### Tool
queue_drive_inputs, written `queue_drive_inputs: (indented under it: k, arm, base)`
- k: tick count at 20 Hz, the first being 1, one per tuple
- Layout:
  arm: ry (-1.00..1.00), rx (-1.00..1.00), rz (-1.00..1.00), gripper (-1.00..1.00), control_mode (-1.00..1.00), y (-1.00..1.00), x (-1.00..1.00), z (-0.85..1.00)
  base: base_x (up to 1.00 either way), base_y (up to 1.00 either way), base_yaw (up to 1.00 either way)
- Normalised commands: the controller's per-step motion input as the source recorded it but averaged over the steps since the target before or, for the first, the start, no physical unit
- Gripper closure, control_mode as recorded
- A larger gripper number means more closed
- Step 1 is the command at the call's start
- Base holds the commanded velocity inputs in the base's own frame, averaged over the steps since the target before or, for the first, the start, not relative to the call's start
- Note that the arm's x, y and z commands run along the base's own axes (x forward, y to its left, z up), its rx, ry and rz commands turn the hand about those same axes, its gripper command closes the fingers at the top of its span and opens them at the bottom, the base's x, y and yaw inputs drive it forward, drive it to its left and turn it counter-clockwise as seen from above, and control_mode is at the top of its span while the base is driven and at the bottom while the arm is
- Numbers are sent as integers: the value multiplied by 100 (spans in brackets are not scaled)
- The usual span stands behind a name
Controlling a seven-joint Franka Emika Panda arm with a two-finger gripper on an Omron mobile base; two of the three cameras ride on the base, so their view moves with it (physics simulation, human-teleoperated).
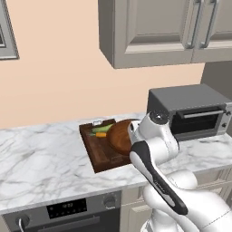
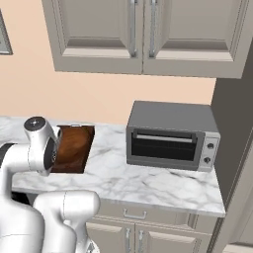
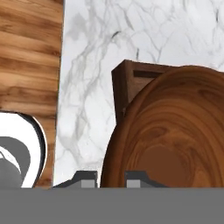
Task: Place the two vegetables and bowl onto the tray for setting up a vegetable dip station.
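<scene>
Reddish-brown and round, the bowl (image 1: 119, 136) is tipped up on its edge over the middle and far part of the tray (image 1: 97, 156), its underside facing the arm. In the hand view the bowl (image 3: 170, 135) bulks large on the right, and the gripper (image 3: 110, 178) has its two dark finger tips closed narrowly on the bowl's rim, one tip on either side of the edge. A corner of the tray (image 3: 127, 76) shows just behind the bowl there, resting on the marble counter (image 3: 87, 87). From the left base view the dark wooden tray lies on the counter (image 1: 41, 158) with a light metal handle at its far short end. At that far end lie the cucumber (image 1: 103, 128) and the carrot (image 1: 100, 134), side by side and just beside the bowl. From the right base view the bowl (image 2: 73, 146) leans over the tray (image 2: 89, 143), partly hidden by the arm. A grey toaster oven (image 2: 173, 138) stands on the counter well apart, to the tray's right.
</scene>
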Motion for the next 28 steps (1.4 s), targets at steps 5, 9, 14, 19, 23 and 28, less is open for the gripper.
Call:
queue_drive_inputs:
  k: [5,9,14,19,23,28]
  arm:
    - [2,0,4,100,-100,29,62,-8]
    - [7,0,1,100,-100,25,61,-11]
    - [6,0,0,100,-100,15,53,-26]
    - [1,0,1,100,-100,15,32,-36]
    - [5,0,2,100,-100,24,8,-13]
    - [2,2,3,100,-100,0,-4,0]
  base:
    - [0,0,0]
    - [0,0,0]
    - [0,0,0]
    - [0,0,0]
    - [0,0,0]
    - [0,0,0]
